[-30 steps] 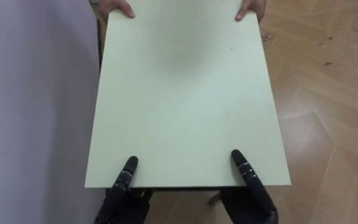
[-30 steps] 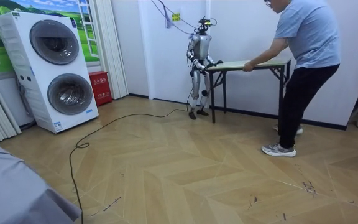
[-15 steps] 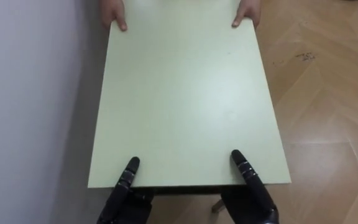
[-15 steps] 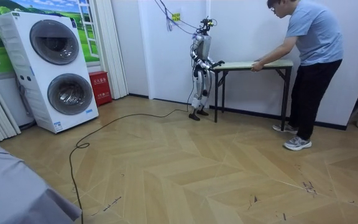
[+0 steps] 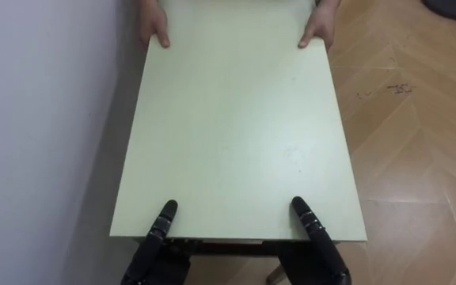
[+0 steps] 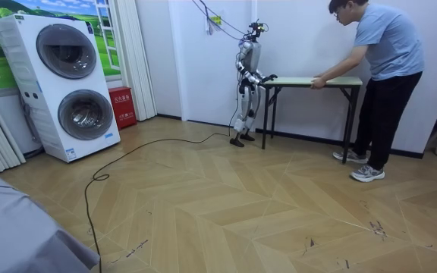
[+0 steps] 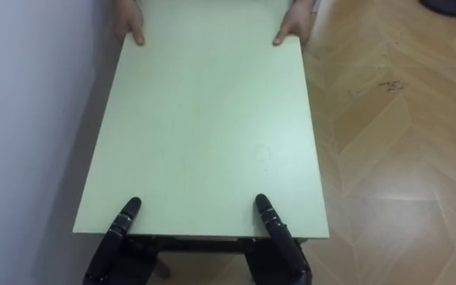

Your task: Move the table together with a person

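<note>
We see one pale green surface standing along the wall. The left robot hand and right robot hand lie over its near edge; we cannot tell whether they clamp it. A person's hands, two of them, hold the two long side edges.

A white wall ran close to the left of the left hand; wood floor spread to the right of the right hand. Well behind both hands stood two stacked washing machines, a red box and a curtain.
</note>
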You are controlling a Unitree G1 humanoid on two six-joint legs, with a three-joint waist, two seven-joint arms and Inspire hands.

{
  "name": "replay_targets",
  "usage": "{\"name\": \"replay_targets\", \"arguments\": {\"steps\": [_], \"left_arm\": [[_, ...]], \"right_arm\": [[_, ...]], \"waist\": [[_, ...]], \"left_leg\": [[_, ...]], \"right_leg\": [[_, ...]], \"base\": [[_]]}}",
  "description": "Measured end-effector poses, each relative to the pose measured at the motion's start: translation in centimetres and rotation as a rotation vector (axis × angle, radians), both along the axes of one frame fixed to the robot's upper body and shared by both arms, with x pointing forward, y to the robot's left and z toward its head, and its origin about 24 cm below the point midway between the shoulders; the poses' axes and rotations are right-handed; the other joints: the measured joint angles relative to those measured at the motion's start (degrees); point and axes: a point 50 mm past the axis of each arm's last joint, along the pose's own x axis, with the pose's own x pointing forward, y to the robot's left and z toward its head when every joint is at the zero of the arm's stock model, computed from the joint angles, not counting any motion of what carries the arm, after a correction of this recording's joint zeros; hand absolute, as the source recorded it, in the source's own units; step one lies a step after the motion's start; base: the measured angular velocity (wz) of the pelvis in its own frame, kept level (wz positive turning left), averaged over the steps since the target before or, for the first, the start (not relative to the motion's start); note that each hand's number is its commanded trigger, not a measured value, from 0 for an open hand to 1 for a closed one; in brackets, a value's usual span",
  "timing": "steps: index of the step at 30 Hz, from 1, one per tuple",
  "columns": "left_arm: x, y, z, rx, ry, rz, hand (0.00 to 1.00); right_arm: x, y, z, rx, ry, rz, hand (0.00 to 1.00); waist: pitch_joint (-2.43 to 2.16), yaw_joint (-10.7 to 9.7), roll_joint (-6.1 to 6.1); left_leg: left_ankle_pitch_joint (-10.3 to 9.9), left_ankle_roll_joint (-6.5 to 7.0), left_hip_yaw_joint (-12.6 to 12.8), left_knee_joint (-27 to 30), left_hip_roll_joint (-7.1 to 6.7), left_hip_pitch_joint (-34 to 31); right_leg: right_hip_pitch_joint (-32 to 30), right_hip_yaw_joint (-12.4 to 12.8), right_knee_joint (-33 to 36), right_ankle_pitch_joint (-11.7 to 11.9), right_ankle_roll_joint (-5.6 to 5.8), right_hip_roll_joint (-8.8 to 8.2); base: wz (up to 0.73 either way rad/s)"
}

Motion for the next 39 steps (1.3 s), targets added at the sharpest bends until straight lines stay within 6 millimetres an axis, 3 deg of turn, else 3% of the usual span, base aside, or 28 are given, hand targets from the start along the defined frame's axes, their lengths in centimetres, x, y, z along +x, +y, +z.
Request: {"name": "replay_targets", "arguments": {"steps": [22,26,28,29,30,31,32,33,35,39], "left_arm": [[-0.3,-0.1,-0.4,0.015,0.022,-0.009,1.00],[-0.2,-0.1,-0.6,0.014,0.025,-0.013,0.65],[-0.2,0.0,-0.8,0.014,0.024,-0.015,0.27],[-0.2,0.0,-0.9,0.019,0.024,-0.021,0.16],[-0.3,0.0,-1.0,0.026,0.025,-0.028,0.00],[-0.1,0.1,-1.0,0.055,0.017,-0.057,0.00],[-0.1,0.1,-1.0,0.101,0.007,-0.097,0.00],[-0.1,0.2,-1.0,0.124,-0.001,-0.117,0.00],[-0.3,0.5,-1.1,0.205,-0.013,-0.188,0.00],[-0.8,0.6,-1.6,0.265,0.005,-0.241,0.00]], "right_arm": [[-0.7,0.0,-0.4,-0.006,0.025,-0.002,1.00],[-0.7,0.0,-0.6,-0.013,0.026,0.004,1.00],[-0.7,0.1,-0.7,-0.015,0.023,0.009,1.00],[-0.7,0.0,-0.7,-0.017,0.023,0.010,1.00],[-0.7,0.0,-0.7,-0.018,0.023,0.009,0.90],[-0.7,-0.1,-0.8,-0.020,0.025,0.008,0.62],[-0.7,-0.2,-0.8,-0.027,0.027,0.007,0.53],[-0.6,-0.2,-0.8,-0.029,0.027,0.006,0.00],[-0.6,-0.3,-1.0,-0.034,0.031,0.010,0.00],[-0.8,-0.7,-1.5,-0.065,-0.009,0.064,0.00]], "waist": [[0.19,0.32,-0.37],[0.16,0.32,-0.38],[0.08,0.46,-0.44],[0.07,0.59,-0.37],[0.03,0.76,-0.33],[-0.07,0.93,-0.31],[-0.22,1.11,-0.23],[-0.32,1.21,-0.15],[-0.73,1.40,0.46],[-1.00,1.23,1.04]], "left_leg": [[0.00,0.00,-1.05,-1.87,-0.10,3.08],[0.00,-0.01,-0.94,-1.93,-0.17,3.09],[-0.01,-0.01,-0.77,-1.96,-0.23,3.04],[-0.01,-0.01,-0.76,-1.96,-0.24,3.03],[-0.01,-0.01,-0.75,-1.96,-0.24,3.03],[-0.01,-0.01,-0.72,-1.95,-0.23,3.05],[-0.01,-0.01,-0.60,-1.95,-0.22,3.06],[0.00,-0.01,-0.58,-1.95,-0.22,3.08],[0.00,-0.01,-0.54,-1.95,-0.22,3.29],[-0.01,-0.01,-0.52,-1.97,-0.20,3.47]], "right_leg": [[2.38,0.69,-0.98,0.05,0.02,0.20],[3.17,1.19,-1.42,0.06,0.02,0.24],[3.29,1.81,-1.87,0.08,0.02,0.27],[3.28,1.87,-1.89,0.10,0.00,0.28],[3.28,1.89,-1.89,0.11,0.01,0.29],[3.28,1.91,-1.89,0.11,0.01,0.30],[3.27,2.00,-1.90,0.11,0.01,0.30],[3.27,2.12,-1.90,0.11,0.01,0.30],[3.44,2.57,-1.90,0.11,0.01,0.34],[3.77,2.56,-2.02,0.08,0.06,0.41]], "base": [[0.01],[0.04],[-0.02],[0.00],[0.00],[0.00],[0.00],[0.00],[-0.03],[0.01]]}}
